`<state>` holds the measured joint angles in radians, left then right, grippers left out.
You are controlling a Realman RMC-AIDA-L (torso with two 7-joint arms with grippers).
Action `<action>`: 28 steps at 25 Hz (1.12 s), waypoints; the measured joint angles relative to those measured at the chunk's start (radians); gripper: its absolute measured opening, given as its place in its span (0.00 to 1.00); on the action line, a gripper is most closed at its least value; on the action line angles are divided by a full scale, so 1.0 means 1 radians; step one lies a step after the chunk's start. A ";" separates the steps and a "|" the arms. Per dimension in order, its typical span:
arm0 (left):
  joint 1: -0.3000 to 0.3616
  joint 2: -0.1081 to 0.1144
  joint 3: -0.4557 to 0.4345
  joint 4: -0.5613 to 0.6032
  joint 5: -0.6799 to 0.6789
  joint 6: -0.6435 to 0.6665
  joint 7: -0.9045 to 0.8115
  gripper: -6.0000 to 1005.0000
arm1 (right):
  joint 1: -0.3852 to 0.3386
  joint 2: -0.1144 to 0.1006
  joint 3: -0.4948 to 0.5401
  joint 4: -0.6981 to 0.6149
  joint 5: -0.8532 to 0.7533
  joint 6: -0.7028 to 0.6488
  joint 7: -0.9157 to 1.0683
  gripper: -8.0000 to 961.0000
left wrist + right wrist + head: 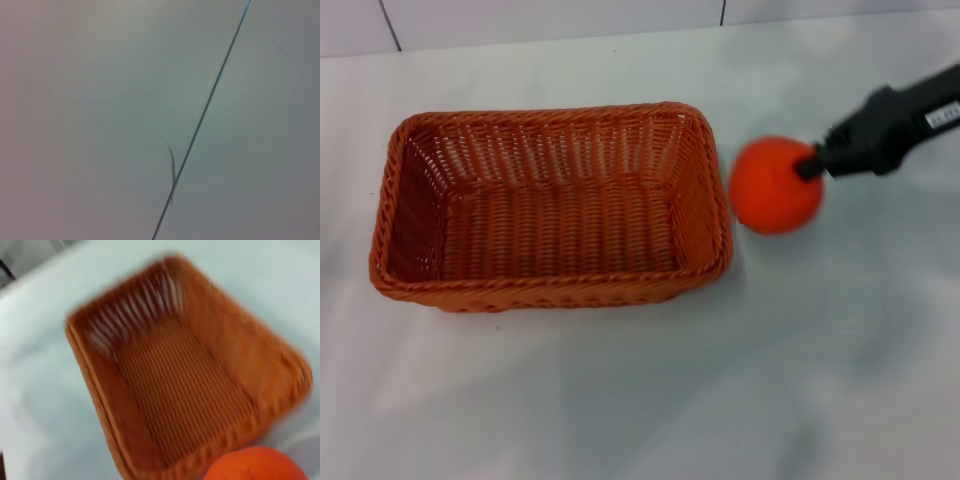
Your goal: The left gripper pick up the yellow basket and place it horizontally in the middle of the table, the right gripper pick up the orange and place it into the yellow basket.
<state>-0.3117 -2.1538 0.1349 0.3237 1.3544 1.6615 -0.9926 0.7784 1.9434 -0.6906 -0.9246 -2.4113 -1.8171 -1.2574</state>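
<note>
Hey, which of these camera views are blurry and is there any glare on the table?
Head view: mostly sharp, soft sheen on the table, faint shadow beside the orange basket. Right wrist view: smeared, basket and orange blurred. Left wrist view: featureless pale surface, one dark line.

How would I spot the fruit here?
Find the big woven orange basket on the white table. Just off its right end is the orange, at the right end effector. It alone is round and smooth.
</note>
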 joint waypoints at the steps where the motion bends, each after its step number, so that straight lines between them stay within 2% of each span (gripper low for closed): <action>1: 0.000 0.000 0.000 -0.001 0.000 0.000 0.000 0.66 | -0.002 0.000 0.001 0.000 0.047 0.001 -0.007 0.14; 6: 0.000 0.000 0.000 -0.003 0.000 0.000 0.000 0.66 | 0.008 0.016 -0.008 0.017 0.264 0.019 -0.058 0.14; 9: 0.000 -0.001 0.000 -0.004 0.000 0.002 0.000 0.66 | 0.037 0.044 -0.031 0.042 0.339 0.031 -0.087 0.14; 15: 0.006 -0.004 -0.006 -0.010 0.000 0.003 0.000 0.66 | 0.072 0.125 -0.066 0.084 0.354 0.123 -0.127 0.13; 17: 0.008 -0.004 -0.012 -0.015 0.000 0.004 0.000 0.66 | 0.072 0.137 -0.090 0.106 0.359 0.169 -0.141 0.13; 21: 0.013 -0.004 -0.014 -0.016 0.000 0.004 0.000 0.66 | 0.072 0.141 -0.168 0.181 0.409 0.263 -0.161 0.12; 28: 0.015 -0.005 -0.015 -0.017 0.000 0.005 0.000 0.66 | 0.060 0.140 -0.184 0.194 0.436 0.290 -0.174 0.39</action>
<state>-0.2969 -2.1583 0.1196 0.3068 1.3545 1.6660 -0.9924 0.8383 2.0829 -0.8751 -0.7304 -1.9755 -1.5274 -1.4318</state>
